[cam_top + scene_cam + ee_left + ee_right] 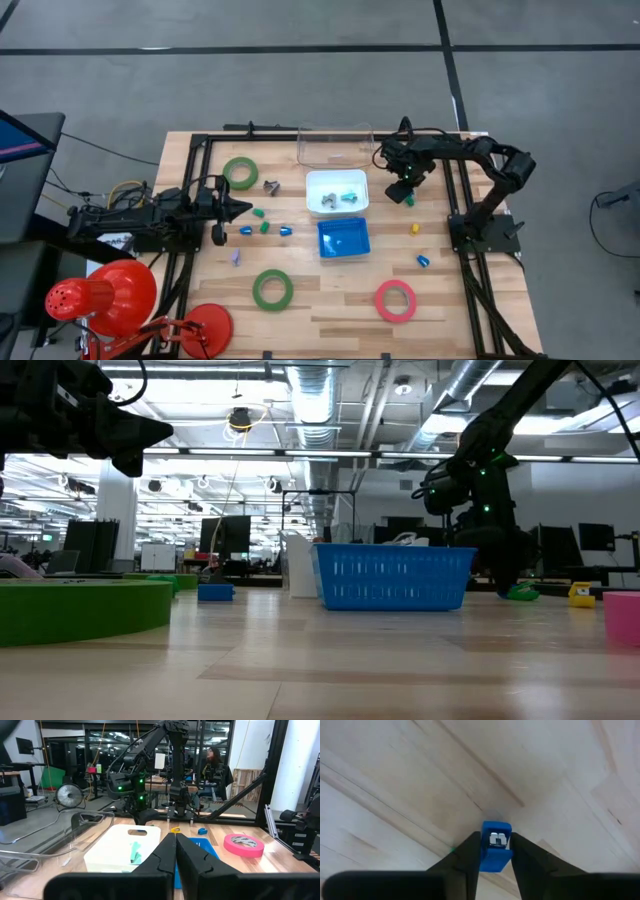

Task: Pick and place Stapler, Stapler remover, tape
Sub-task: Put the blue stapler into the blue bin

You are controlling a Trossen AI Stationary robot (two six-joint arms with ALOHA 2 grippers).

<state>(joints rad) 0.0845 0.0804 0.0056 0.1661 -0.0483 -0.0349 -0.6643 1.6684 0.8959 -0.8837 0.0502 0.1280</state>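
A small blue stapler (496,851) with a metal top stands on the wooden table (330,300) right of the white bin (312,180). My right gripper (496,837) points down over it, shut on it. A small green piece (398,195) lies right beside it. A green tape ring (240,172) lies at the far left, another green ring (272,289) and a pink-red ring (395,300) lie flat near the front edge. A grey stapler remover (271,186) lies near the far green ring. My left gripper (240,208) waits shut at the left, level above the table. My right gripper pinches the blue stapler between its two fingers, one on each side face (484,854). The fingers (470,855) come from above, pointing down. The stapler's bottom is on the table.
A blue bin (343,252) stands near the table's middle and a clear container (335,158) at the far edge. Small blue, green, yellow and purple pieces are scattered around (285,230), (414,229). A red lamp (110,300) is at the front left corner.
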